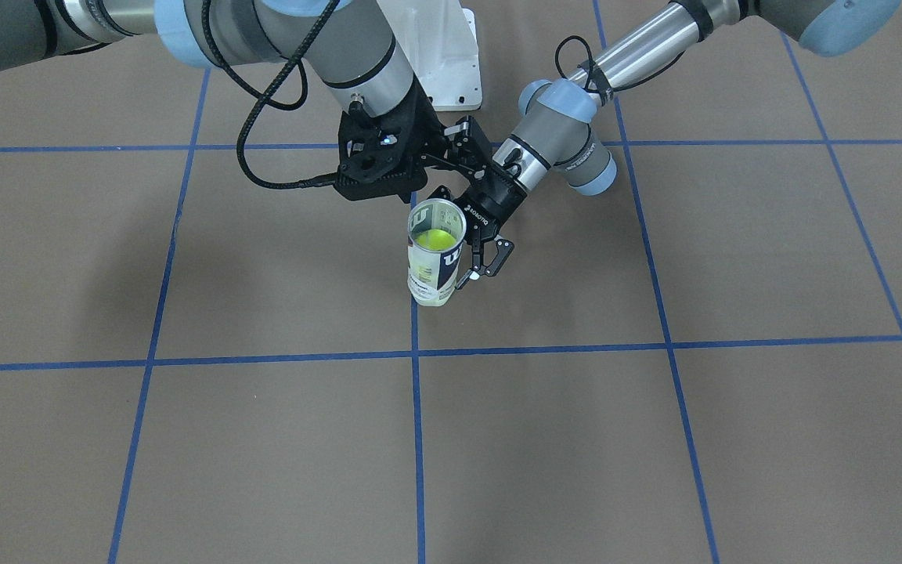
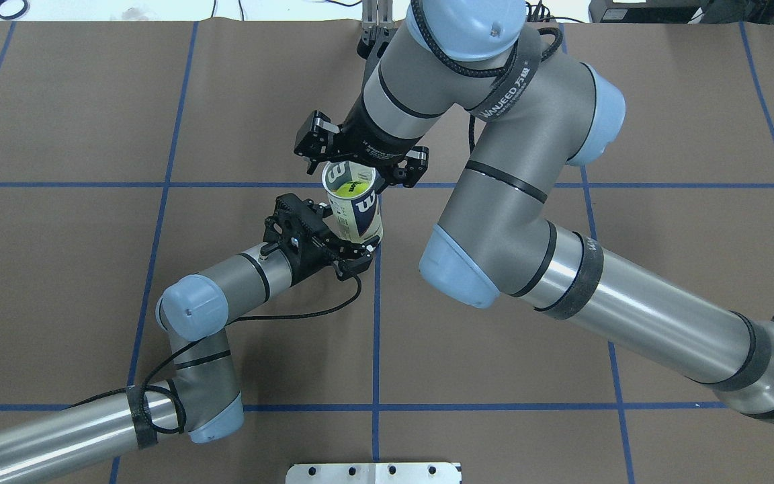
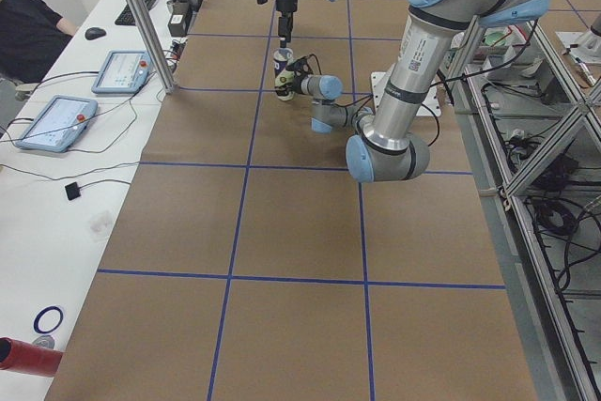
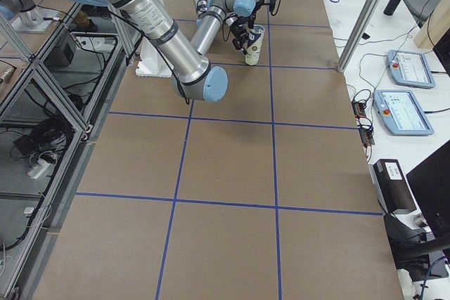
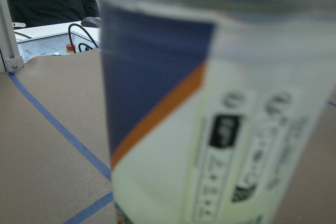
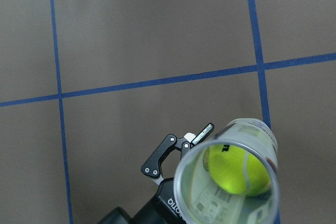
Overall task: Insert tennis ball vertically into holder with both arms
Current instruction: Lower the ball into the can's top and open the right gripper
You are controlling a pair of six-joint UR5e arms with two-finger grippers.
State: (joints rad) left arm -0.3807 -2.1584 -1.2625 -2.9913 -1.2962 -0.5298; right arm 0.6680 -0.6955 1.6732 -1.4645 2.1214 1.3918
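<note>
Between open left jaws — holder (image 1: 437,270), tennis ball (image 1: 433,239) inside; right jaws apart.

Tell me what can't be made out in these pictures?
Front view: the tube hides one finger of the left gripper.
Left wrist view: the tube fills the frame, blurred; its small print is unreadable.
Overhead: the right gripper covers part of the tube's rim.
Right wrist view: the ball hides whatever lies beneath it.
Side views: grippers and tube too small for detail.
</note>
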